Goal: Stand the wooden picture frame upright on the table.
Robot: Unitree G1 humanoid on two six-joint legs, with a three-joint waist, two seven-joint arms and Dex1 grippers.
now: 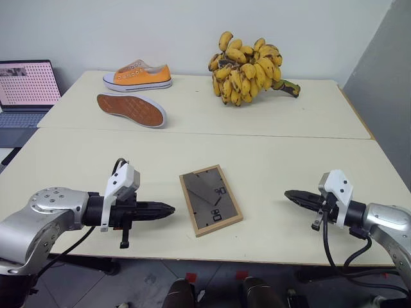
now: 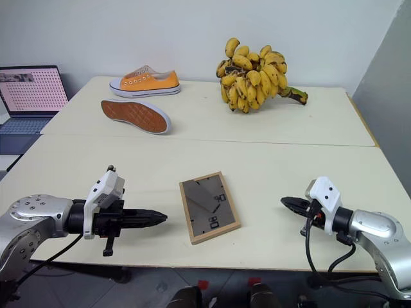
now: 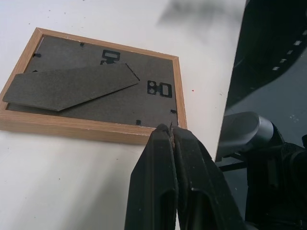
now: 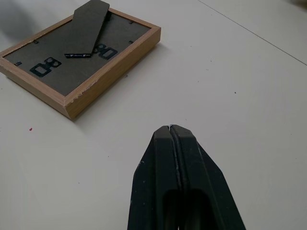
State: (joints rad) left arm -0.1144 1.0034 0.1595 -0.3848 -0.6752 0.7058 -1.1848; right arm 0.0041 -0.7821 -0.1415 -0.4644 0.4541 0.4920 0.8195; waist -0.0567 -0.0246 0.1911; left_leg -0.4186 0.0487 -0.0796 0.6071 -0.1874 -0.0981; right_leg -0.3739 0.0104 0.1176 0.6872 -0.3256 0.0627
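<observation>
The wooden picture frame (image 1: 210,199) lies flat near the front of the pale table (image 1: 270,160), its dark grey back board facing up with the stand flap folded flat. My left gripper (image 1: 168,208) hovers just left of the frame, shut and empty, its tip pointing at the frame's near edge (image 3: 96,132). My right gripper (image 1: 289,194) sits well to the right of the frame, also shut and empty, pointing toward the frame (image 4: 81,60). Neither gripper touches it.
Two orange shoes rest at the back left, one upright (image 1: 137,76) and one sole-up (image 1: 131,110). A big bunch of bananas (image 1: 249,69) lies at the back centre. A laptop (image 1: 26,90) stands off the table's left side. A straight seam (image 1: 270,136) crosses the tabletop.
</observation>
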